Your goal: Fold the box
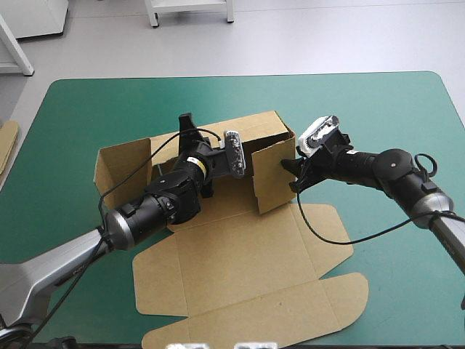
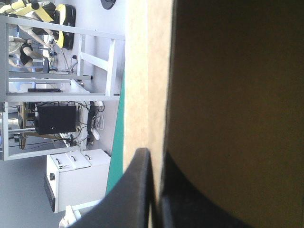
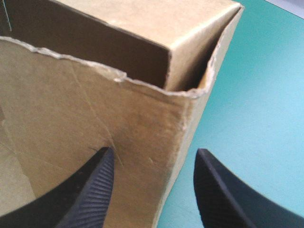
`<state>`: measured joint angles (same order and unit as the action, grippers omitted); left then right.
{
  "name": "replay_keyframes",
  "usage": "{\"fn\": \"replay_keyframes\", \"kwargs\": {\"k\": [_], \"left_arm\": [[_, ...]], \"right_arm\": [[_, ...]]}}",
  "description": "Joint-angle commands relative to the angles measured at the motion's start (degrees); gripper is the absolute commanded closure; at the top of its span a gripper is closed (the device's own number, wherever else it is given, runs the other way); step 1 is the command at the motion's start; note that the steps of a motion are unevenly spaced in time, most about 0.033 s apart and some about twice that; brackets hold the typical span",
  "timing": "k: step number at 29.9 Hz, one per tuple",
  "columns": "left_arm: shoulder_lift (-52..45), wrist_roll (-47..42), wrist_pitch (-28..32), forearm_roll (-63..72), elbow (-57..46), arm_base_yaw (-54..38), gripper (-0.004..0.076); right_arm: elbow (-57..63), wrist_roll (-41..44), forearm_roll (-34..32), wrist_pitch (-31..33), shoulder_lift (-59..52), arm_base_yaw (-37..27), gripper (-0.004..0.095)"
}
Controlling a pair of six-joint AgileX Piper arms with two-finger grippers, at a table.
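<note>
Now, the box (image 1: 240, 247) sits at the middle of the teal-green cover (image 1: 378, 109), half built. Its far wall (image 1: 254, 127) stands up along the twelve o'clock side. A side wall (image 1: 272, 178) is raised at three o'clock and a flap (image 1: 123, 167) stands at nine o'clock. The lid (image 1: 254, 305) lies flat toward six o'clock, with its rounded tabs at the table's near edge.

Here's the left arm, reaching in from seven o'clock across the box floor. The left gripper (image 1: 189, 131) is up at the far wall's top rim, around eleven o'clock of the box. Its own wrist camera shows the left gripper (image 2: 153, 156) with the black fingers (image 2: 137, 190) all but pressed together, brown board pinched between them.

Over to the right arm, coming in from three o'clock. The right gripper (image 1: 293, 169) is at the side wall's three o'clock edge. Whether it touches the board cannot be told from above. In the right wrist view the right gripper (image 3: 154, 154) is part open. One finger is in front of the board's face and the other is over bare cover. The wall's upright edge runs down between them. That wall's top edge is ragged, and a narrow gap shows at the corner where it meets the far wall.

A spare board (image 1: 6, 145) pokes in at the table's nine o'clock edge.
</note>
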<state>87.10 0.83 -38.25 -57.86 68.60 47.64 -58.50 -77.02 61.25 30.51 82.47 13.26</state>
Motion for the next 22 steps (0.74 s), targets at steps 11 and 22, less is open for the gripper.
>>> {"fn": "replay_keyframes", "kwargs": {"k": [11, 22], "left_arm": [[-1.4, -2.01, 1.86, 1.49, 0.88, -0.19, 0.0732], [-1.4, -2.01, 1.95, 1.49, 0.88, -0.19, 0.0732]], "right_arm": [[-1.52, 2.13, 3.03, -0.31, -1.72, 2.11, 0.0252], [-1.63, 4.09, 3.73, -7.17, -1.72, 3.31, 0.0254]]}}
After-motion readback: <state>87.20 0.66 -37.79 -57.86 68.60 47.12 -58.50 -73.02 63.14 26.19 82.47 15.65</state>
